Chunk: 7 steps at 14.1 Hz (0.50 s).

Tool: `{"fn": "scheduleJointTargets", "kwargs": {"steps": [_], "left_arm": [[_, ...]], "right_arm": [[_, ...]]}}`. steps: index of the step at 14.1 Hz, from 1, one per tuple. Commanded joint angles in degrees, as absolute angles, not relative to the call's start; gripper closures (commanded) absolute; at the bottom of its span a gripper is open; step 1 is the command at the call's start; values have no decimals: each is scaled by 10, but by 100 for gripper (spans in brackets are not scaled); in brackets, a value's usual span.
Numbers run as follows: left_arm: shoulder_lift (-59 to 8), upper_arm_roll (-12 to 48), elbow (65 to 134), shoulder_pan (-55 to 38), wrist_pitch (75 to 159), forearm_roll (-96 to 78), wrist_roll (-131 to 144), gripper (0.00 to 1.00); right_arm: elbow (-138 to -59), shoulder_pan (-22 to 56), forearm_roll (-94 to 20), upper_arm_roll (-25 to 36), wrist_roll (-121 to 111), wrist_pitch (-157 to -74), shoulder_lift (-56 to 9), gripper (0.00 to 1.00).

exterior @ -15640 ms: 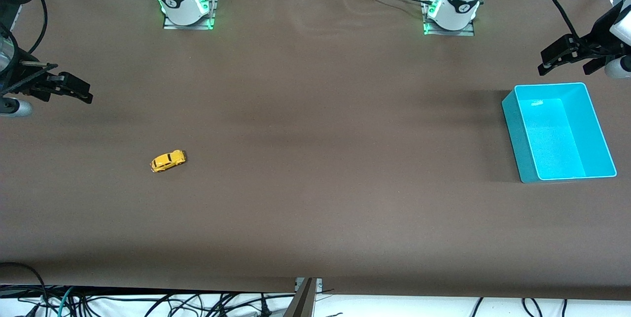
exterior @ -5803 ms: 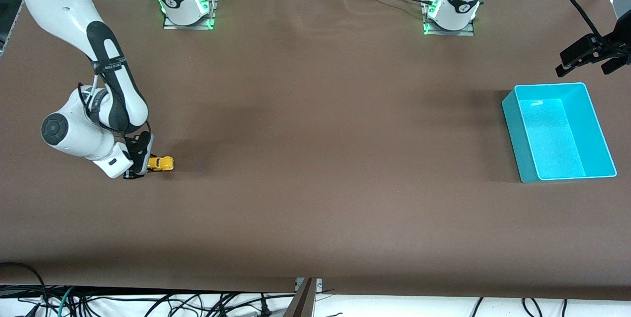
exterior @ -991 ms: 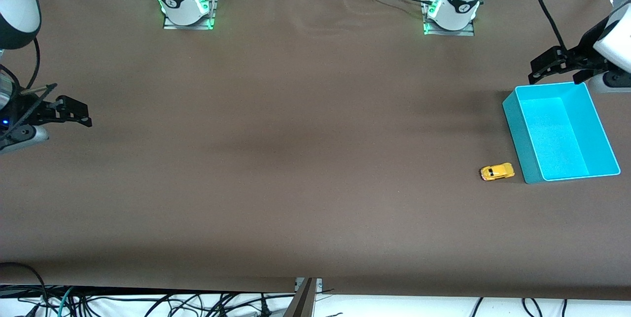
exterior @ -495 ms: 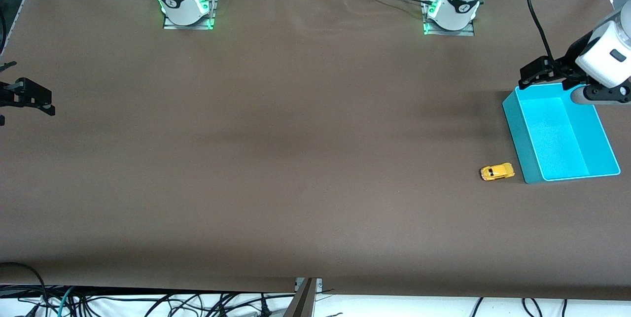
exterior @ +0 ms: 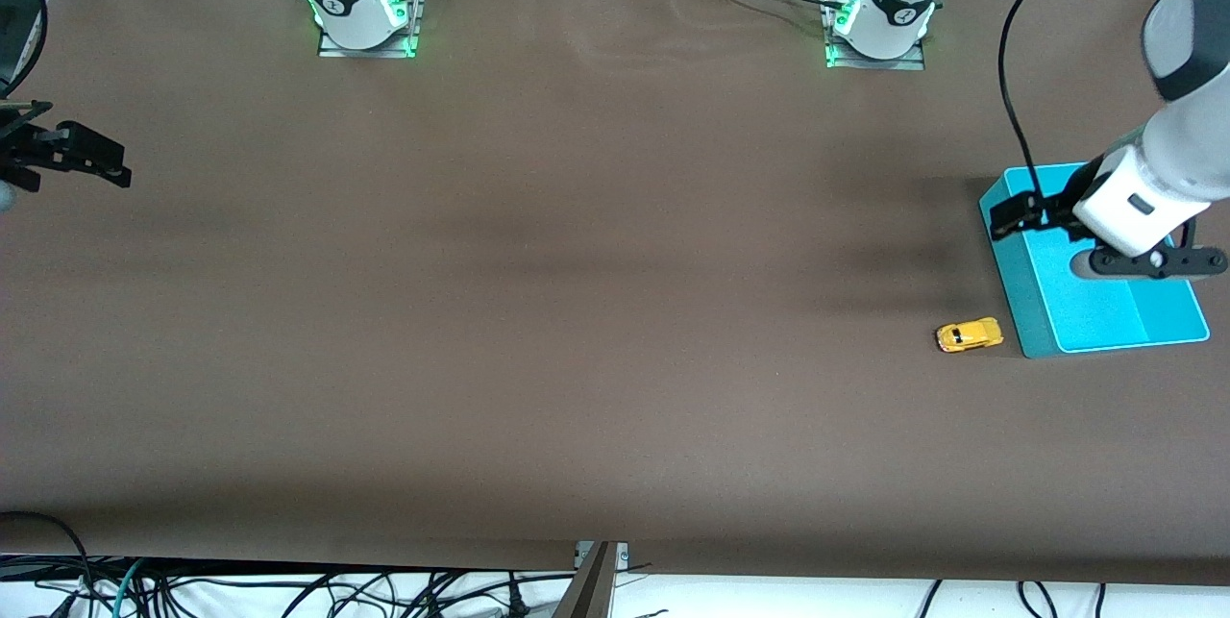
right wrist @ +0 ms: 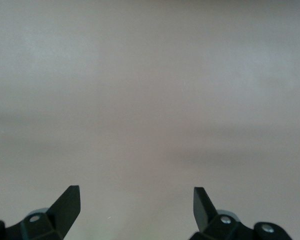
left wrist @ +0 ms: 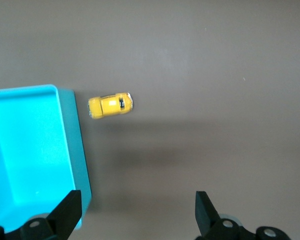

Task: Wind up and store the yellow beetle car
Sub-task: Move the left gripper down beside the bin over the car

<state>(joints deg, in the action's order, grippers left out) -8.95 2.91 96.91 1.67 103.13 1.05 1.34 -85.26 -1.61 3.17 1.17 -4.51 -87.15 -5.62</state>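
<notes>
The yellow beetle car (exterior: pixel 970 334) stands on the brown table right beside the cyan bin (exterior: pixel 1019 306), at the left arm's end; the left wrist view shows the car (left wrist: pixel 110 105) close to the bin's corner (left wrist: pixel 72 135). My left gripper (exterior: pixel 1009 214) hangs open and empty over the bin's rim, its jaws (left wrist: pixel 137 212) wide apart over the bin's wall and bare table. At the right arm's end my right gripper (exterior: pixel 96 161) is open and empty over bare table, as the right wrist view (right wrist: pixel 136 205) confirms.
Both arm bases (exterior: pixel 363 12) (exterior: pixel 879 22) stand along the table's edge farthest from the front camera. Cables hang below the table's nearest edge (exterior: pixel 596 560). Brown table surface spreads between the two grippers.
The left arm has swung from above the bin's farther end down over the bin, toward the car. The right gripper has shifted slightly at its end. The car has not moved.
</notes>
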Motion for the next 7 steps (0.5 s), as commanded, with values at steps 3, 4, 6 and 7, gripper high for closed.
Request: {"fn": "scheduleJointTargets", "kwargs": {"steps": [3, 4, 6, 7], "left_arm": [[-75, 30, 1058, 40, 1136, 17, -48, 0], [-75, 30, 1060, 40, 1137, 17, -48, 0], [-76, 30, 1070, 44, 1152, 17, -50, 0], [-76, 30, 1085, 48, 1171, 17, -63, 0]], "right_arm": [[-865, -23, 21, 8, -22, -857, -59, 0], [-860, -23, 17, 10, -44, -857, -60, 0], [-860, -22, 18, 9, -44, -856, -60, 0], [-860, -24, 17, 9, -43, -855, -61, 0]]}}
